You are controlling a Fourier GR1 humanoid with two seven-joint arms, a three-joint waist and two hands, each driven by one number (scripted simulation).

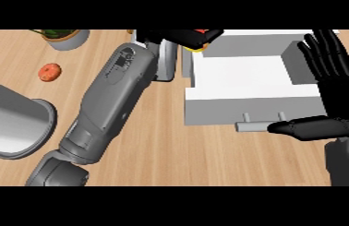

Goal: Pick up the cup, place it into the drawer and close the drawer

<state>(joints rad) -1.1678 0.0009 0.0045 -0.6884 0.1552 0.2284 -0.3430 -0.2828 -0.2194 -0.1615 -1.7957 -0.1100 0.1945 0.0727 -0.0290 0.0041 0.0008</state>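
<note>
A small red and yellow object, taken to be the cup (pixel 198 39), is seen at the upper centre of the frame, just above the back left corner of the open drawer (pixel 245 75). It is largely hidden by the left hand (pixel 178 36), whose black fingers are curled round it. The left forearm (pixel 109 100) is stretched diagonally from the lower left up to that point.

The drawer is pulled out toward the lower edge; its white interior is exposed, and its grey handle (pixel 259 124) is seen on the front face. The right hand (pixel 327 82) is held at the right edge, fingers straight and pointing up, thumb lying near the handle; nothing is held by it.

On the wooden counter (pixel 170 151), an orange-red fruit (pixel 49 72) is noted at the upper left, a potted plant (pixel 65 37) above it, and a grey round vessel (pixel 24 123) at the left edge.
</note>
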